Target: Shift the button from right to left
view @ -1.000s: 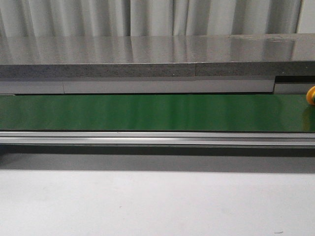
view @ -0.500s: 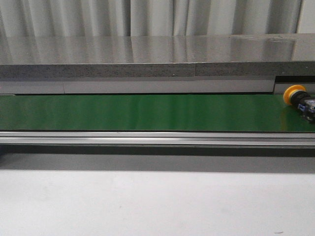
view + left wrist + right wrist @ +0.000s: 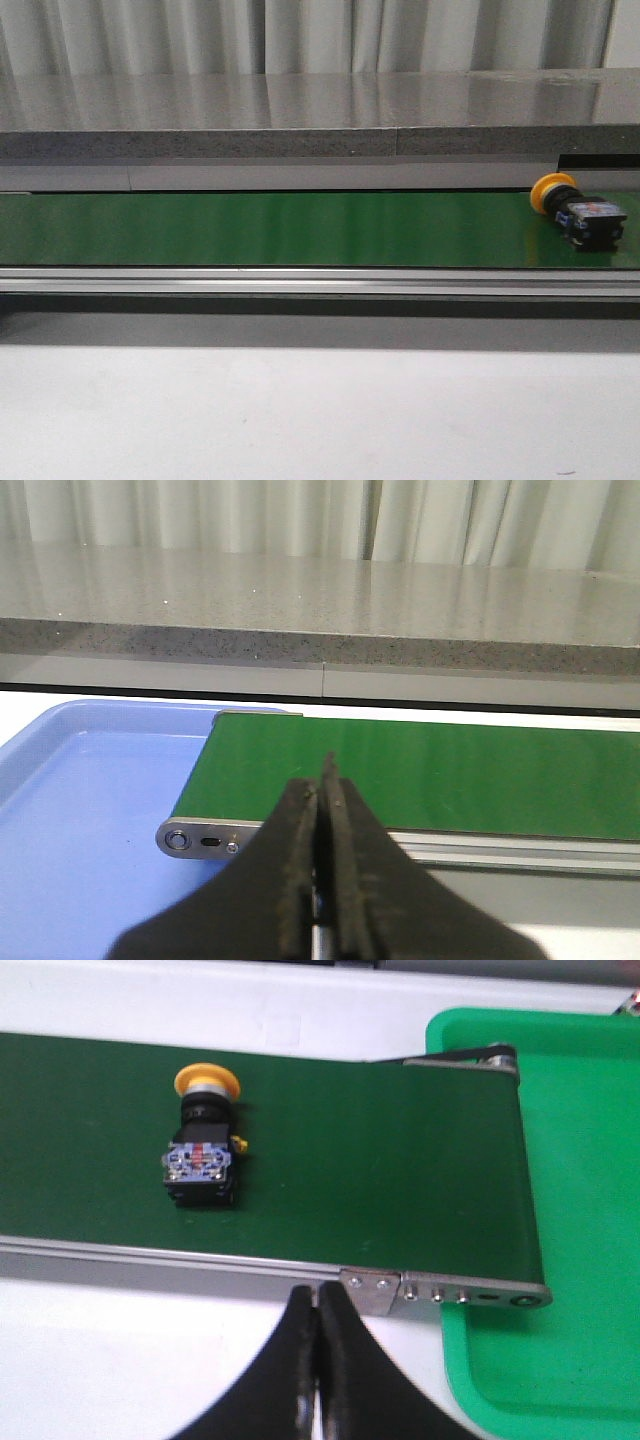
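One button (image 3: pixel 205 1142) beyond right hand (image 3: pixel 318 1305)

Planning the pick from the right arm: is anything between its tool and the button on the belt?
Nothing visible. The button lies on its side on the green belt, with only bare belt and the metal rail between it and the shut right tool.

Left pincer (image 3: pixel 322 810) and right pincer (image 3: pixel 317 1325) both have fingers pressed together, holding nothing.

No text, label, brand or number can be read anywhere. The button (image 3: pixel 203 1145) carries tiny red and blue marks on its body, too small to make out.
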`<action>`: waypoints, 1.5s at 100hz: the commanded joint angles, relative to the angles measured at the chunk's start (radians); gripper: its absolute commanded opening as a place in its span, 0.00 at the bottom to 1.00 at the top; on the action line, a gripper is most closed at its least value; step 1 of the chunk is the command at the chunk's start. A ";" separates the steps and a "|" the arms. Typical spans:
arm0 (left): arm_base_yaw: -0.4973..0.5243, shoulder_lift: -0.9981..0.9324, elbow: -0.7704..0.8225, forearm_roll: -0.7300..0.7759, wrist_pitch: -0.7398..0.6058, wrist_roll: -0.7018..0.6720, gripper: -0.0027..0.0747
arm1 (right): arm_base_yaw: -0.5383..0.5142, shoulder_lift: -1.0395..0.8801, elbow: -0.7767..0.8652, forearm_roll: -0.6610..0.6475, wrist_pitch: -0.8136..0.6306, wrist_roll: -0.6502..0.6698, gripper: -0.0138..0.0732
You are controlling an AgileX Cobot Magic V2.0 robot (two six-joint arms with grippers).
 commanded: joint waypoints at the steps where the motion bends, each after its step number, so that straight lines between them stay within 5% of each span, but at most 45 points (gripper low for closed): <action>1: 0.001 -0.031 0.045 0.000 -0.078 -0.010 0.01 | 0.000 -0.098 0.043 -0.012 -0.152 -0.001 0.08; 19: 0.001 -0.031 0.045 0.000 -0.078 -0.010 0.01 | 0.000 -0.261 0.158 -0.012 -0.248 -0.001 0.08; 65: 0.001 -0.031 0.045 0.000 -0.078 -0.010 0.01 | 0.000 -0.557 0.247 -0.011 -0.211 -0.001 0.08; 150: 0.001 -0.031 0.045 -0.027 -0.103 -0.010 0.01 | 0.000 -0.569 0.247 -0.011 -0.207 -0.001 0.08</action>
